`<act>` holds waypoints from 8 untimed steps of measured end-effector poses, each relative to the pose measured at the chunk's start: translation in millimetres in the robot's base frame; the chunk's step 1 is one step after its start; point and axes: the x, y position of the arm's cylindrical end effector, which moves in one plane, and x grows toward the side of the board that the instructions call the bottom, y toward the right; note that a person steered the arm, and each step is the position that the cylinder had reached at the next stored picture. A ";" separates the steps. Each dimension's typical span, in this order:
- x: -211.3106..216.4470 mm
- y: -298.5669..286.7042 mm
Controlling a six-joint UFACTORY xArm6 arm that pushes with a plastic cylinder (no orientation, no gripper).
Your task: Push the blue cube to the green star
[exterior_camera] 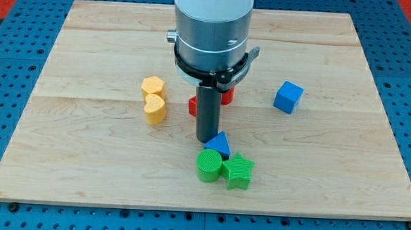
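1. I am working on a pale wooden board [83, 158] that lies on a blue perforated table [11, 55].
2. My arm's grey and white body [212, 27] comes down from the view's top centre and ends in the dark rod; my tip [205, 139] sits on the board just below the view's middle.
3. There are no jaws on this rig to be wide, narrow or holding anything: the arm ends only in the rod.
4. The blue cube [288, 97] stands alone on the board to the view's right of the rod and a little higher in the view than my tip, well apart from it.
5. The green star [238, 170] lies below and to the view's right of my tip, near it.
6. A green cylinder [208, 164] touches the star on the view's left.
7. A blue triangular block [219, 143] sits just above those two green blocks, right beside my tip on the view's right; I cannot tell whether it touches the tip.
8. A red block [192, 106] shows partly behind the rod, its shape hidden from me.
9. Two yellow blocks [153, 99], rounded in shape, stand touching each other to the view's left of the rod.
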 end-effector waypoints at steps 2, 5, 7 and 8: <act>15.1 -2.2; -20.6 47.4; -7.9 146.2; -26.3 182.9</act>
